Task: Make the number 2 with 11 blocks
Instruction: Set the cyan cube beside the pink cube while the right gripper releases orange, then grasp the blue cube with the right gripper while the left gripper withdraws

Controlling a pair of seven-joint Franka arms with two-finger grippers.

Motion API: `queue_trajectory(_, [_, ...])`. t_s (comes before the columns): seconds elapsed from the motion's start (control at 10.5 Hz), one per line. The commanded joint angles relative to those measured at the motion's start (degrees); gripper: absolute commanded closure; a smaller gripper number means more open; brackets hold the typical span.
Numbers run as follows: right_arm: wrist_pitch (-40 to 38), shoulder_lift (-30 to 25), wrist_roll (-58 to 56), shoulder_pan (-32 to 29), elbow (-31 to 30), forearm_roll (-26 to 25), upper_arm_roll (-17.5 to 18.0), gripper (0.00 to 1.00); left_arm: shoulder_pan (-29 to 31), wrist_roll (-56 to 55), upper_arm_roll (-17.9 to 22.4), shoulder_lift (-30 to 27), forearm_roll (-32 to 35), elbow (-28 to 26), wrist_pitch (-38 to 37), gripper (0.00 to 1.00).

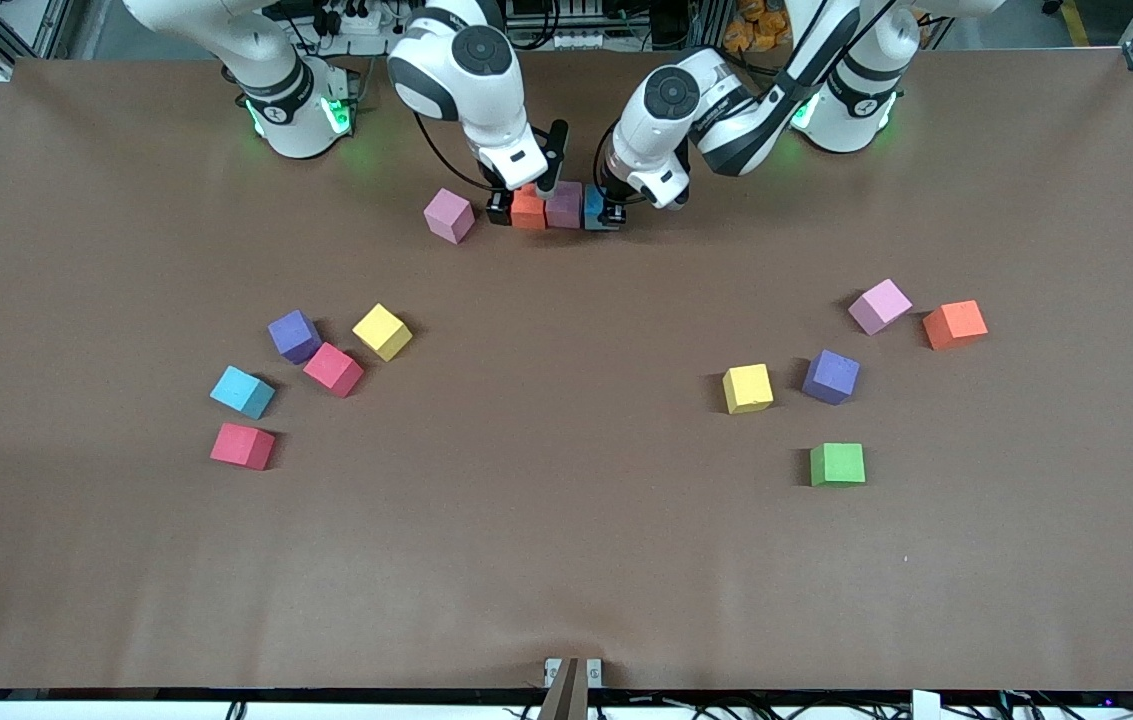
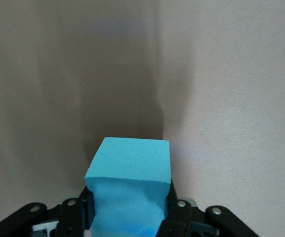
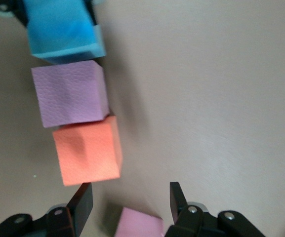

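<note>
Centrally, near the frame's upper edge, a row is sitting: orange block, purple block, light blue block, touching. Left gripper is clamping the light blue block at the row's end. Right gripper is hanging spread apart by the orange block, holding nothing. Pink block is lying just beside. Remaining blocks are lying scattered lower down, well apart, toward both table ends.

**Foam cube count by colour**

Fourteen small matte foam cubes are counted on the table: two pink, two orange, three purple, two light blue, two yellow, two red and one green. Two grippers are seen.
</note>
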Motion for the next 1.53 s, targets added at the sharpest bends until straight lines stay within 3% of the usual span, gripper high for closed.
queue_trajectory(0.0, [-6.56,-4.10,0.59,-2.19,1.73,0.68,0.70,0.29,-0.30,-0.70,-0.25,-0.07,-1.37,-1.08,1.40,0.45])
queue_trajectory(0.38, [-25.80,-8.75,-0.12,-6.84,12.45,5.60,0.08,0.26,-0.57,-0.88,-0.16,0.11,-1.54,-1.00,2.10,0.46])
queue_trajectory(0.57, [-26.81,-9.03,-0.20,-11.66,16.06,5.61,0.08,0.18,-0.48,-1.32,-0.16,0.90,-1.54,-0.91,2.63,0.46])
queue_trajectory(0.76, [-26.28,-9.03,-0.12,-17.90,19.48,6.39,0.00,0.02,-0.57,-1.32,-0.16,1.60,-1.54,-0.74,2.72,0.45])
queue_trajectory(1.14, [-26.89,-12.87,-0.12,-28.53,23.28,7.27,-0.79,0.00,-0.66,-1.41,-0.16,2.65,-1.54,-0.30,3.76,0.45])
queue_trajectory(1.24, [-28.46,-14.81,0.23,-29.43,24.15,8.75,-2.80,0.00,-0.74,-1.41,-0.16,3.09,-1.54,-0.30,4.30,0.45])
queue_trajectory(1.43, [-35.38,-15.70,0.85,-29.36,28.71,10.96,-10.86,0.00,-1.01,-1.41,-0.16,3.36,-1.54,-0.21,4.74,0.44])
